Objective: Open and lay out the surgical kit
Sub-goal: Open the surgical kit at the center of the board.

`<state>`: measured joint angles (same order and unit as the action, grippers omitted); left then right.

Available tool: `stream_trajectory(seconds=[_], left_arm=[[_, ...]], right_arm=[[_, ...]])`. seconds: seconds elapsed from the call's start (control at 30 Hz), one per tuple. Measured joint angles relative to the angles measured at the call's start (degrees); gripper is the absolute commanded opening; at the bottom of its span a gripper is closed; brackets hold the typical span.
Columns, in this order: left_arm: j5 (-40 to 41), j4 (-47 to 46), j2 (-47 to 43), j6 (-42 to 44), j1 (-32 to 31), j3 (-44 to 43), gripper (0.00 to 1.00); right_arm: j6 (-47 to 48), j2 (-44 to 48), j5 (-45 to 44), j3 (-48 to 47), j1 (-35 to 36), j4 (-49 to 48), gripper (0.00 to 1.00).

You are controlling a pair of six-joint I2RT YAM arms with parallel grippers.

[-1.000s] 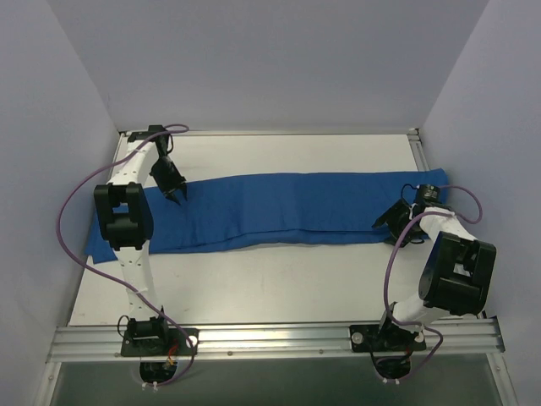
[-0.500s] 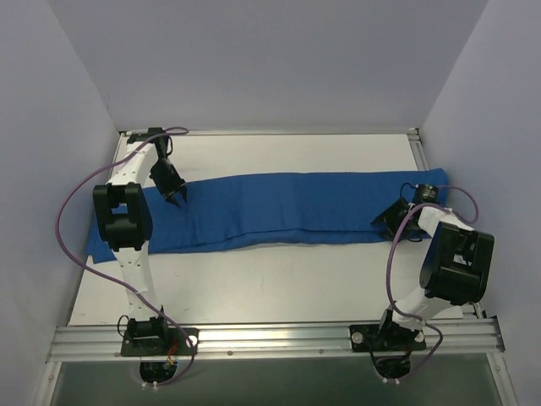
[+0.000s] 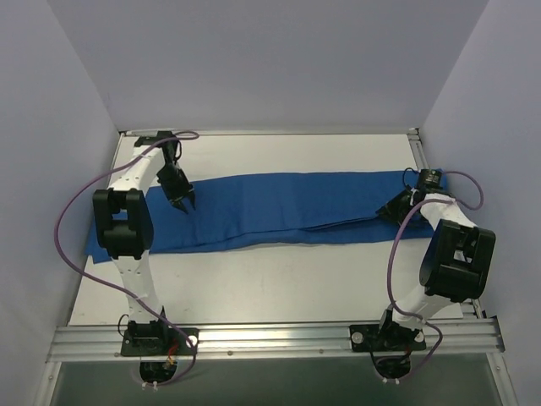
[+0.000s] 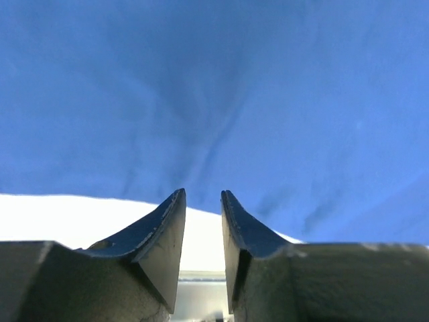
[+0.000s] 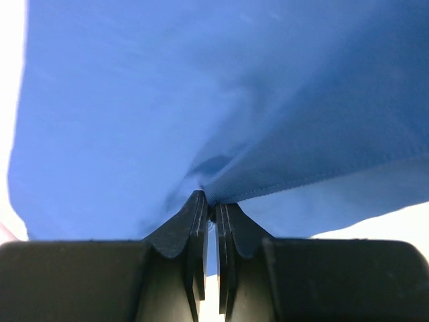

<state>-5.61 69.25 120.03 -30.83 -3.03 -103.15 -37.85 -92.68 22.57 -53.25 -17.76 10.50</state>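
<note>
**While the right gripper point(image 3: 387, 211) pinches, the left gripper point(image 3: 188, 205) stands spread: cloth wrap point(image 3: 279, 207) in a long band**

As the overhead view shows, we find the royal-blue cloth wrap lying as a long, narrow band across the white table point(image 3: 279, 279). It runs from the table's left edge almost to its right edge, nearer the far side than the arm bases. At the band's right end we see the right gripper point(image 5: 210, 196) with its jaws pressed together on a fold of the cloth wrap point(image 5: 134, 100). The hemmed edge of one layer is caught at the fingertips, and a crease rises into the pinch. Near the band's left end we see the left gripper point(image 4: 203, 194) pointing down over the cloth wrap point(image 4: 214, 87) near its far edge. Its jaws stand apart with a clear gap, and nothing lies between them. Whether its fingertips touch the fabric we cannot tell
</note>
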Motion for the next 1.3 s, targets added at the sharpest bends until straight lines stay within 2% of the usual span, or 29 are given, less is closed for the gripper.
stream_trajectory(seconds=[0.03, 0.33, 0.6, 0.9, 1.3], left_arm=[[-0.5, -0.1, -1.0, -0.1, -0.3, 1.2, 0.43], [-12.7, -5.1, -9.2, -7.7, -1.0, 20.6, 0.46], [-18.7, -11.3, -15.0, -16.7, -1.0, 31.8, 0.51], [-18.6, -19.0, -18.9, -23.9, -0.9, 36.8, 0.52], [-13.6, -22.0, -18.9, -26.0, -0.2, 40.3, 0.52]], right_arm=[[-0.3, 0.0, 0.0, -1.2, 0.3, 0.4, 0.0], [-4.3, -2.4, -0.2, -7.8, 3.4, 2.2, 0.0], [-4.8, -3.5, -0.2, -9.3, 4.3, 2.6, 0.0], [-4.0, -3.9, 0.0, -11.5, 5.9, 3.0, 0.0], [-3.1, -4.8, 0.3, -13.0, 6.7, 3.3, 0.0]])
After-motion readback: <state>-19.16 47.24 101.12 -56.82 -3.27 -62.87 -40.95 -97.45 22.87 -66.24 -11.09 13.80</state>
